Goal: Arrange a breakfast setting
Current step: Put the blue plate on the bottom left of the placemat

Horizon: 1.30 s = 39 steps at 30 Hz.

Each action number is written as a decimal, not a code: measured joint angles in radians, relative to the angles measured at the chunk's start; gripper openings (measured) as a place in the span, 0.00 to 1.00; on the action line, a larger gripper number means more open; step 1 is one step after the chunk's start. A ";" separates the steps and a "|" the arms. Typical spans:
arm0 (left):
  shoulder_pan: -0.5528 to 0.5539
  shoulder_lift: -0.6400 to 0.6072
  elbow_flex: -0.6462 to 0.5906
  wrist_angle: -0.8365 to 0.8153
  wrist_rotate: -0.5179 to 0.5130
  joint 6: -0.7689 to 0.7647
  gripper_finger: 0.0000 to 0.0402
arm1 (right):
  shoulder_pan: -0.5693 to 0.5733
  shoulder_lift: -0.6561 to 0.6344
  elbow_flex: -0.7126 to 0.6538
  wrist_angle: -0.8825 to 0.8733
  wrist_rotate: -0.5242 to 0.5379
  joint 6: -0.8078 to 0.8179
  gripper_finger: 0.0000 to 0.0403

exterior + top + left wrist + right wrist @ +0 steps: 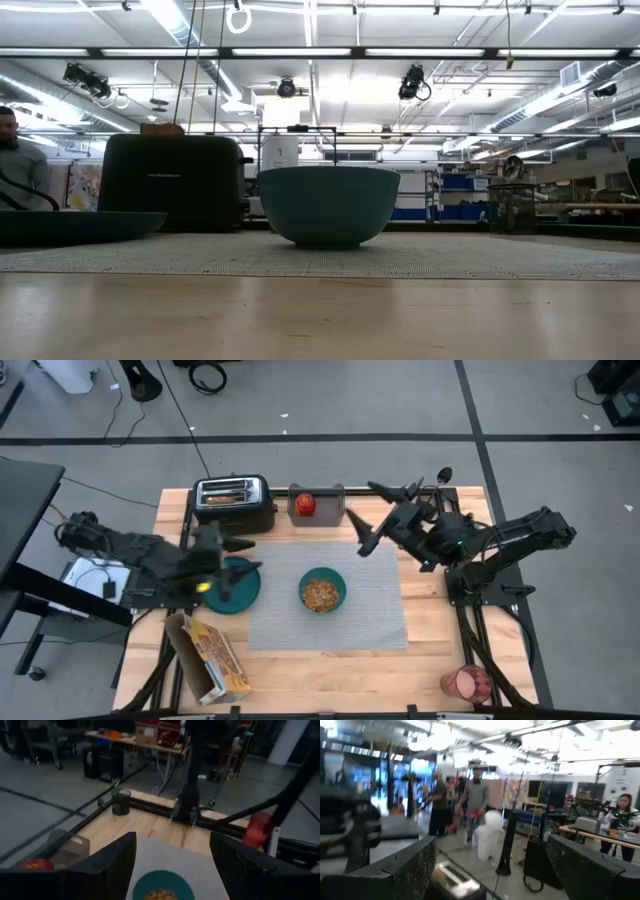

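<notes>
A grey ribbed placemat [330, 615] lies in the middle of the table. A teal bowl [322, 590] with cereal in it stands on the placemat. A teal plate [240, 588] lies at the placemat's left edge, partly under my left gripper [246, 557]. That gripper is open, high over the plate, and points toward the bowl [162, 891]. My right gripper [368, 515] is open in the air over the placemat's far right corner and touches nothing. A red fruit [305, 505] sits in the grey tray [330, 493]. A toast slice [225, 499] stands in the toaster [236, 510]. A red cup [466, 682] lies at the near right corner.
An open cereal box [208, 656] lies at the near left. The black toaster and the tray stand along the far edge. A black mesh cup [120, 802] stands at the far right corner. People stand in the room beyond the table [478, 800].
</notes>
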 joint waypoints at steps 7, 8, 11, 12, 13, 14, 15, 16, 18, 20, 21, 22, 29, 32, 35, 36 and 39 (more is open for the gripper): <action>0.269 0.133 0.000 0.011 0.249 -0.091 0.64 | 0.049 -0.025 0.000 -0.294 0.008 0.162 0.93; 0.299 0.151 0.000 0.006 0.277 -0.106 0.64 | 0.054 -0.038 0.000 -0.365 0.010 0.208 0.93; 0.362 0.202 0.000 -0.048 0.336 -0.164 0.64 | 0.063 -0.078 0.000 -0.585 0.011 0.362 0.93; 0.377 0.222 0.000 -0.070 0.355 -0.194 0.64 | 0.064 -0.093 0.000 -0.664 0.010 0.413 0.93; 0.390 0.243 0.000 -0.097 0.376 -0.225 0.64 | 0.064 -0.108 0.000 -0.733 0.006 0.467 0.93; 0.401 0.260 0.000 -0.125 0.394 -0.252 0.64 | 0.063 -0.125 0.000 -0.793 -0.002 0.518 0.93; 0.411 0.279 0.002 -0.164 0.411 -0.282 0.64 | 0.062 -0.143 0.000 -0.853 -0.013 0.567 0.93; 0.418 0.302 0.017 -0.215 0.422 -0.312 0.64 | 0.057 -0.162 0.000 -0.900 -0.024 0.605 0.93; 0.426 0.355 0.062 -0.323 0.439 -0.357 0.64 | 0.041 -0.204 0.000 -0.968 -0.055 0.644 0.93; 0.419 0.412 0.112 -0.461 0.456 -0.417 0.64 | 0.022 -0.252 0.000 -1.000 -0.102 0.647 0.93; 0.413 0.442 0.135 -0.532 0.461 -0.455 0.64 | 0.010 -0.278 0.000 -1.012 -0.125 0.641 0.93; 0.405 0.472 0.150 -0.600 0.469 -0.502 0.64 | -0.002 -0.302 0.000 -1.019 -0.145 0.631 0.93; 0.347 0.649 0.107 -0.706 0.654 -0.765 0.64 | -0.086 -0.448 0.000 -1.035 -0.273 0.447 0.93; 0.317 0.723 0.102 -0.701 0.665 -0.840 0.64 | -0.106 -0.489 0.000 -1.035 -0.307 0.383 0.93; 0.304 0.785 0.102 -0.695 0.666 -0.890 0.64 | -0.119 -0.516 0.000 -1.035 -0.313 0.342 0.93; 0.304 0.805 0.103 -0.698 0.665 -0.900 0.64 | -0.123 -0.523 0.000 -1.036 -0.313 0.329 0.93; 0.322 0.856 0.095 -0.708 0.687 -0.913 0.63 | -0.130 -0.533 0.000 -1.036 -0.313 0.293 0.93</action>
